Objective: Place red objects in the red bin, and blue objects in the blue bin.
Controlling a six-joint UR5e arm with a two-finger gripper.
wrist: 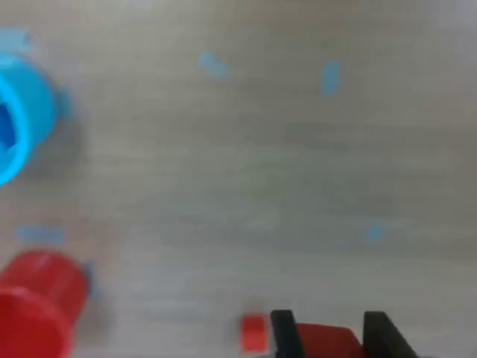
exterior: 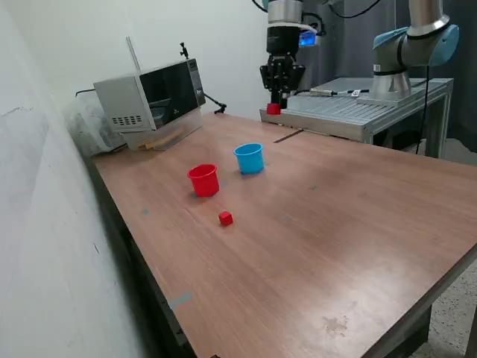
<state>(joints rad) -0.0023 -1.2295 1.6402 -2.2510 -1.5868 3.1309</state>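
Carrying a small solid red cube [exterior: 273, 109], the black two-finger end effector [exterior: 275, 104] hangs high at upper centre of the exterior view, pinching the cube. Left to right on the brown wooden surface [exterior: 350, 224]: the tapered red plastic cup [exterior: 203, 180], a second small red cube [exterior: 226, 218], the light blue plastic cup [exterior: 250, 158]. Best to centre over the red cup's mouth, lower close, then release.

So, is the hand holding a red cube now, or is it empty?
Holding one. In the wrist view a red cube sits between the black fingers; the exterior view shows it at the raised hand's tip.
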